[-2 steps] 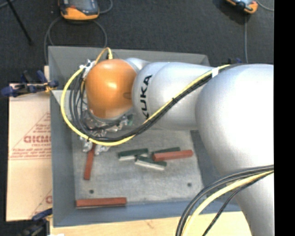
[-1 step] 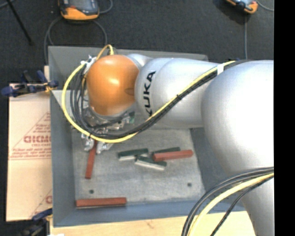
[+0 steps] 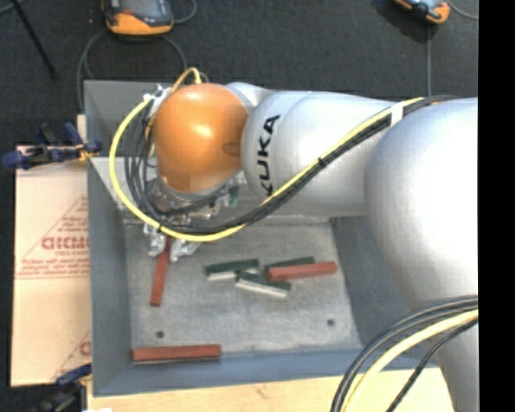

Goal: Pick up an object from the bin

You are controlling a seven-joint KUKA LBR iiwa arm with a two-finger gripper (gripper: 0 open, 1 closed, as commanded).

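Reaching down near the left wall of the bin, the end effector stands released, its fingers apart on either side of the upper end of a red-brown stick lying on the floor. Green, white and red sticks lie clustered mid-bin; a red bar lies along the near edge.

It was plainly a robotics lab. A big white KUKA arm strung with yellow cable reached in from three o'clock over a grey metal bin. Orange gear sat on the dark floor at twelve.
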